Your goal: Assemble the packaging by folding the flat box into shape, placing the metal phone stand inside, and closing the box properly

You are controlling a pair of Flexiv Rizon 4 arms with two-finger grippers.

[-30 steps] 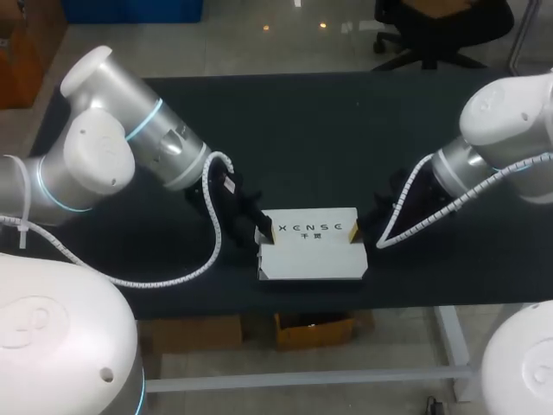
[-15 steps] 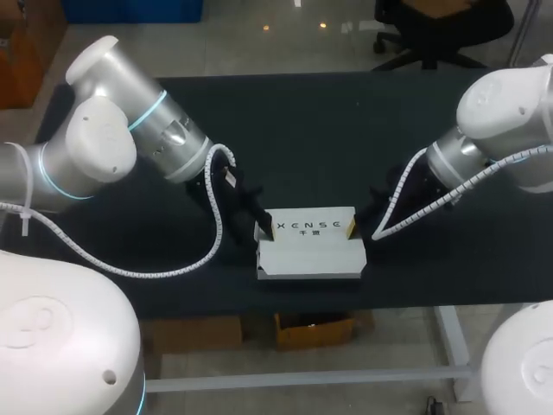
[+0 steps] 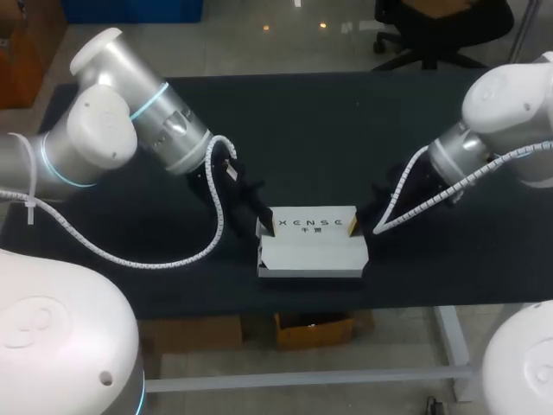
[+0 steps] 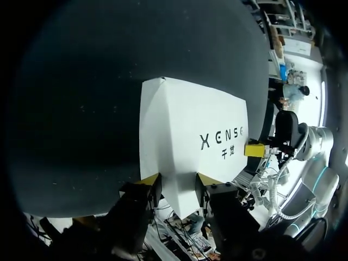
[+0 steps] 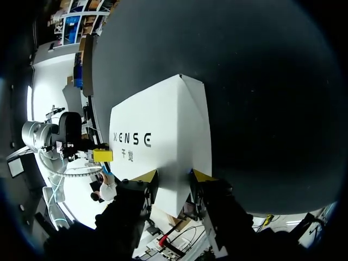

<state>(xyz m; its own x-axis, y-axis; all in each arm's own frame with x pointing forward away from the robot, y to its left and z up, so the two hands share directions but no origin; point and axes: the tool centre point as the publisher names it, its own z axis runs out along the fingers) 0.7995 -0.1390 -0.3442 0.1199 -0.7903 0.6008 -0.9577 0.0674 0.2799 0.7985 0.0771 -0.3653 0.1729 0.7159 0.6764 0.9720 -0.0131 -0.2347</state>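
Left wrist view: left gripper pinches box; right gripper apparently likewise.

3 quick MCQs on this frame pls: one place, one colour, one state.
1. Where is the white box?
A) near the table edge closest to the robot, between both grippers
B) at the far edge
C) beside the left arm's base

2. Box colour?
A) brown
B) white
C) blue

3. Left gripper state?
A) open, above bare table
B) shut on the box's end
C) out of view

Answers:
1 A: the head view shows it there, with the left gripper and right gripper at its ends.
2 B: white in all views.
3 B: both fingers press the panel between them.
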